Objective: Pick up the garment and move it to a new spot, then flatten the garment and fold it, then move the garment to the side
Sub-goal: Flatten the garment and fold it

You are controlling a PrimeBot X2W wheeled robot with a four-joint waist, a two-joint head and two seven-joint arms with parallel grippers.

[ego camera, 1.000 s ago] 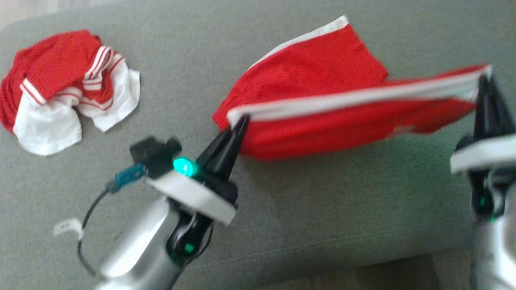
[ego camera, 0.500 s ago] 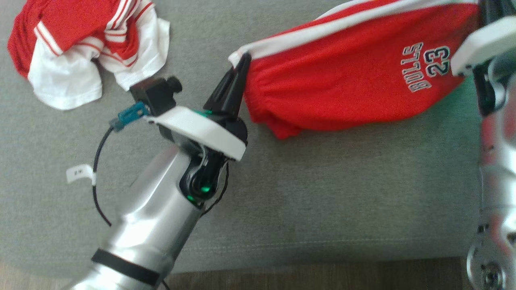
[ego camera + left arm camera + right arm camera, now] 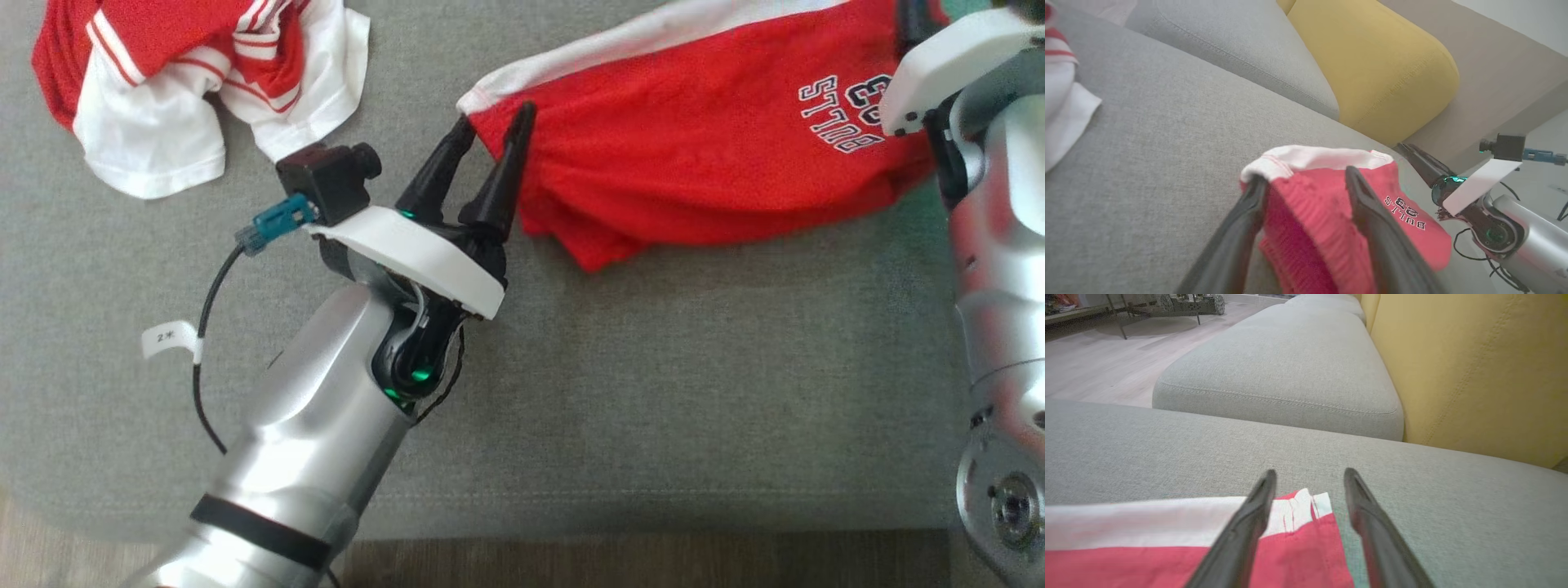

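The garment [image 3: 694, 155] is a pair of red shorts with a white side stripe and "BULLS" lettering, spread across the grey sofa cushion [image 3: 653, 392]. My left gripper [image 3: 490, 135] stands open at the shorts' left corner, with one finger on either side of the cloth edge. The left wrist view shows the garment's [image 3: 1310, 196] bunched red cloth between the parted fingers of my left gripper [image 3: 1305, 175]. My right gripper [image 3: 1309, 473] is open over the garment's [image 3: 1167, 547] right corner, its tips just past the white stripe.
A second, crumpled red-and-white striped garment [image 3: 180, 82] lies at the cushion's far left. A yellow back cushion [image 3: 1372, 69] stands behind the seat. The sofa's front edge [image 3: 653, 523] runs along the bottom, with wooden floor below. My right forearm [image 3: 996, 245] fills the right side.
Both grippers have gone from shut on the garment's corners to open. The shorts, held taut in the air before, now lie on the cushion. The head view has also shifted.
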